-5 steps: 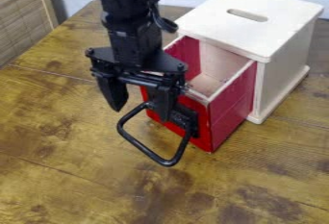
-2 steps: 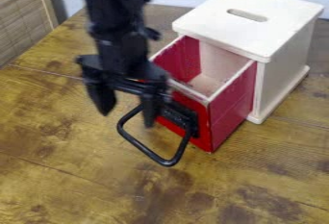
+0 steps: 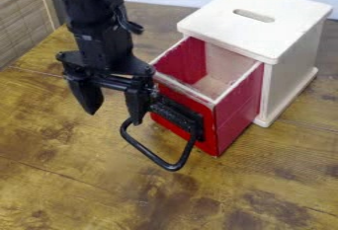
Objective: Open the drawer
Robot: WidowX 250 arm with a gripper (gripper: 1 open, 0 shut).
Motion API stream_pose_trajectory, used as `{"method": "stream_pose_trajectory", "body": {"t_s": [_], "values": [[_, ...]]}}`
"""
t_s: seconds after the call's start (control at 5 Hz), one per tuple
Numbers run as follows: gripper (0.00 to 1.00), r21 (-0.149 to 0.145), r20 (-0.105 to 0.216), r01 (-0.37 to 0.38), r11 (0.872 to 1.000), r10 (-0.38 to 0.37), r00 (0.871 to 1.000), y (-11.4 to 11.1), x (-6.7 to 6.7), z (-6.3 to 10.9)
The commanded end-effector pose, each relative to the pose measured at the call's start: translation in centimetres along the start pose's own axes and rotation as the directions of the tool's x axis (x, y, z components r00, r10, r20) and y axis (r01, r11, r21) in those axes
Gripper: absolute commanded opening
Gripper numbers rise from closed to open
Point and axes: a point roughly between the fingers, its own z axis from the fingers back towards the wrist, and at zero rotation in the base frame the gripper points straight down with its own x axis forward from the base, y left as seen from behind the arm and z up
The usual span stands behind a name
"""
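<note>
Drawer (image 3: 211, 94) sits pulled out of housing (image 3: 271, 38), gripper (image 3: 111, 94) spread, holding nothing, beside handle (image 3: 161, 145); next: retreat.

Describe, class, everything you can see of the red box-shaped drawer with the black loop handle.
The red box-shaped drawer is pulled well out of its pale wooden cube housing, toward the camera. Its outer walls are glossy red; the inside looks like pale wood and appears empty. A red front plate carries a large black loop handle that droops down to the wooden table. The black robot gripper hangs open just left of the front plate, touching nothing as far as can be seen.
</note>
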Motion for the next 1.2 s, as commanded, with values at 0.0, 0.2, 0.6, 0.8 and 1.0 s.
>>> {"method": "stream_pose_trajectory", "body": {"t_s": [0.0, 0.2, 0.6, 0.8, 1.0], "values": [[1.00, -0.010, 0.093, 0.023, 1.000, -0.022, 0.995, -1.4, 0.7, 3.0], [1.00, -0.009, 0.083, 0.026, 1.000, -0.025, 0.996, -2.5, 0.6, 3.3], [1.00, -0.012, 0.065, 0.023, 1.000, -0.022, 0.998, 0.3, 0.2, 2.1], [1.00, -0.011, 0.068, 0.017, 1.000, -0.016, 0.998, -1.2, -0.2, 2.7], [1.00, -0.012, 0.087, 0.030, 0.999, -0.029, 0.996, -3.1, -0.5, 3.1]]}}
